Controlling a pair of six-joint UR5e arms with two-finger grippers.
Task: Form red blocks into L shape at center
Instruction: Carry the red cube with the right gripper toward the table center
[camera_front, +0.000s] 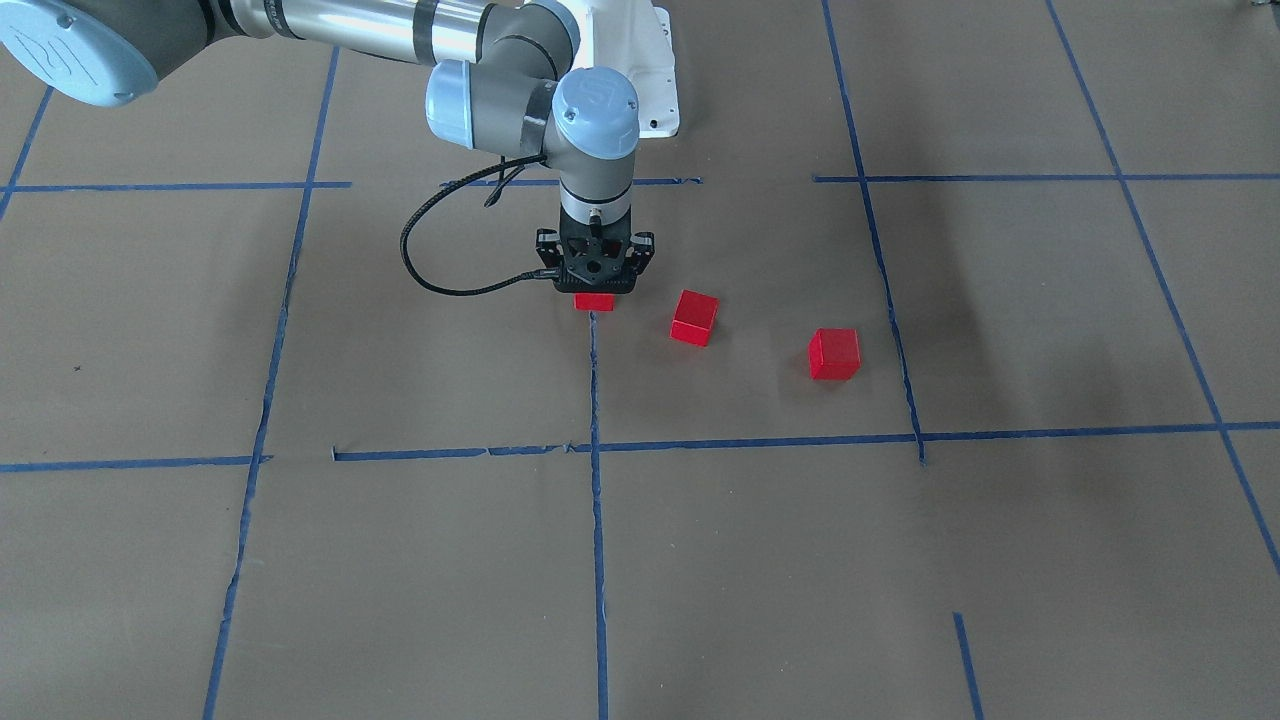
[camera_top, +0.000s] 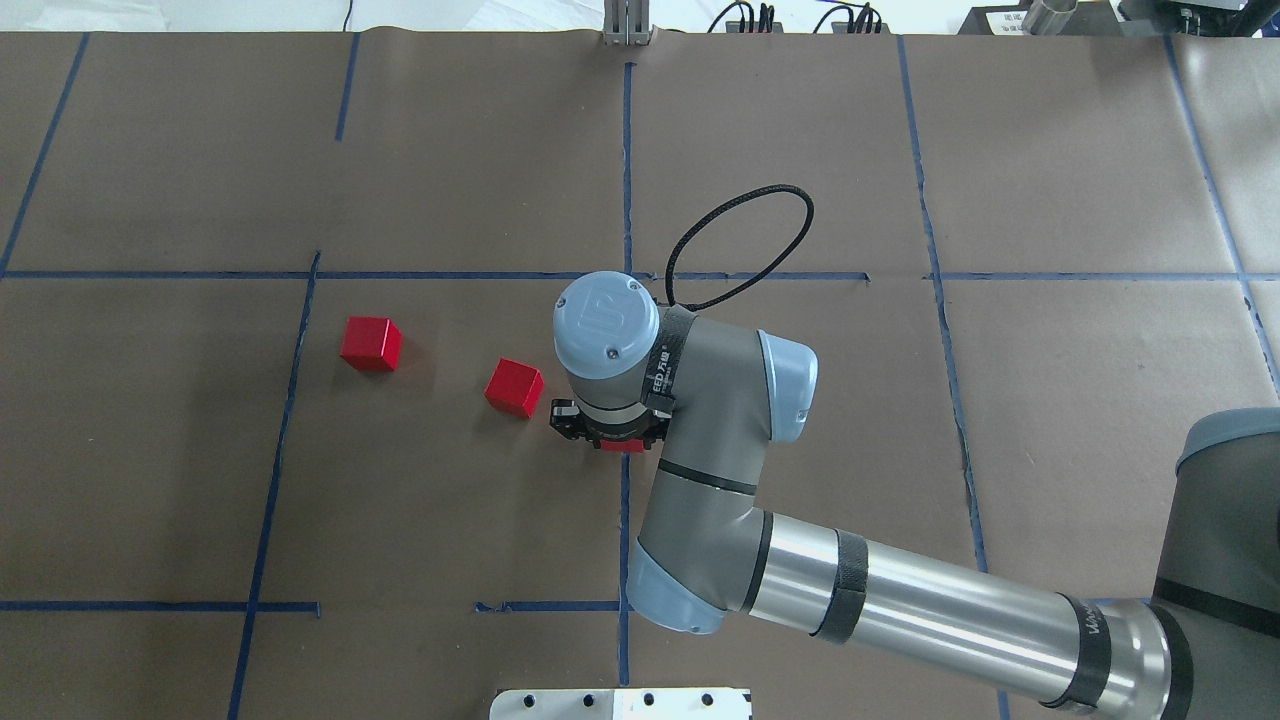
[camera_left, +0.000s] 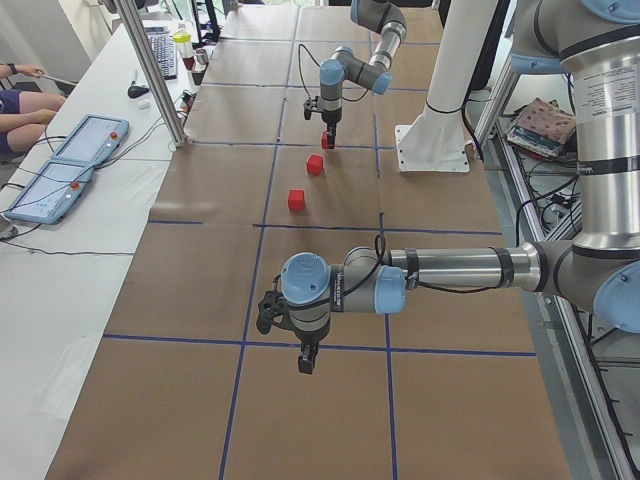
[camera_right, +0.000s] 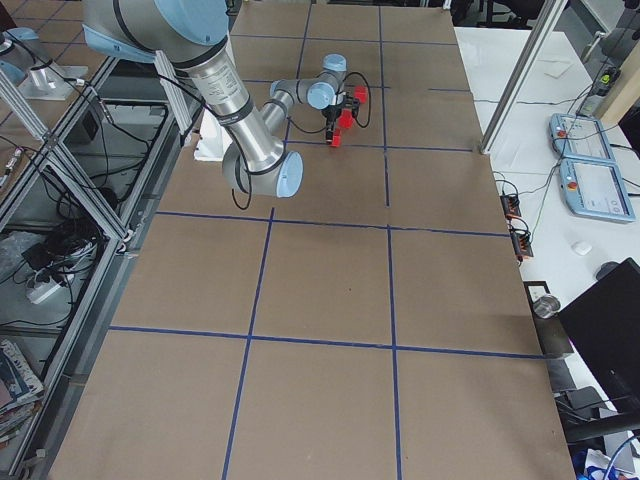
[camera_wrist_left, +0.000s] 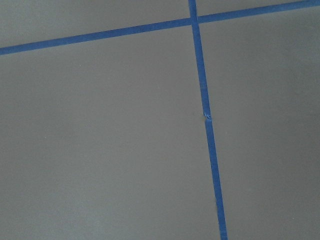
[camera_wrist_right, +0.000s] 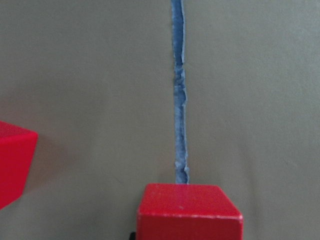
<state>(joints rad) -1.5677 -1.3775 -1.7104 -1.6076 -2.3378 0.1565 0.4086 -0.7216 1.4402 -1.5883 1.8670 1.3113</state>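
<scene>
Three red blocks lie near the table's middle. My right gripper (camera_front: 594, 292) points straight down and is shut on one red block (camera_front: 594, 301), held at the table surface on the end of a blue tape line. This block fills the bottom of the right wrist view (camera_wrist_right: 190, 212) and peeks out under the wrist in the overhead view (camera_top: 622, 446). A second red block (camera_front: 694, 317) (camera_top: 514, 387) sits tilted close beside it and also shows in the right wrist view (camera_wrist_right: 15, 162). The third red block (camera_front: 834, 353) (camera_top: 370, 343) lies farther off. My left gripper (camera_left: 306, 362) hangs over bare table far from the blocks; it is open.
Brown paper with a grid of blue tape lines (camera_front: 596, 520) covers the table. The robot's white base (camera_front: 660, 85) stands behind the blocks. A black cable (camera_top: 740, 240) loops off the right wrist. The left wrist view shows only paper and crossing tape (camera_wrist_left: 194, 21).
</scene>
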